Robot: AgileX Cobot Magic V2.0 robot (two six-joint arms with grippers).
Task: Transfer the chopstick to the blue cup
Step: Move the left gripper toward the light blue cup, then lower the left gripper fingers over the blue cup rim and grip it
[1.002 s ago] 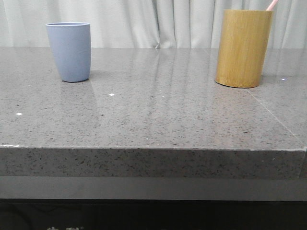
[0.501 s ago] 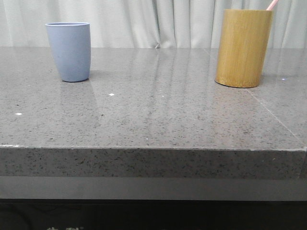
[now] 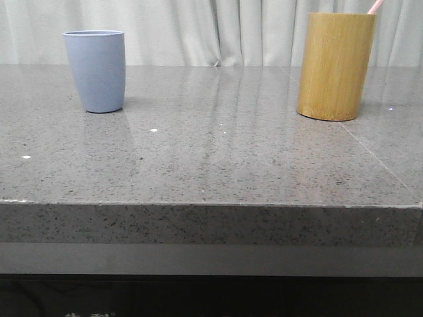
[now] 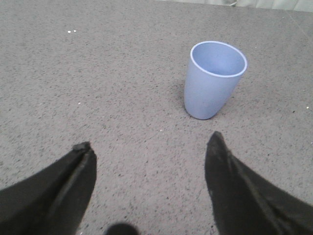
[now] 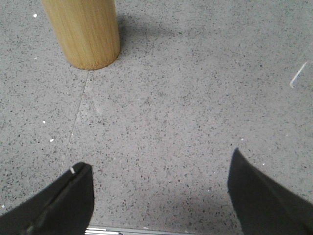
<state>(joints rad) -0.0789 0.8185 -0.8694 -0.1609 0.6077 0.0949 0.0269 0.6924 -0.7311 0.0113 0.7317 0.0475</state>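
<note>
Front view looks the same as a second ago: granite table, bamboo holder, blue cup, chopstick probably still inside the holder. Left gripper and right gripper wide open, empty, so nothing's started.

Blue cup: pale blue-grey, handleless, upright, empty, at table's far left. Chopstick: pale pink tip protrudes, tilted, from the bamboo cylinder, far right.
</note>
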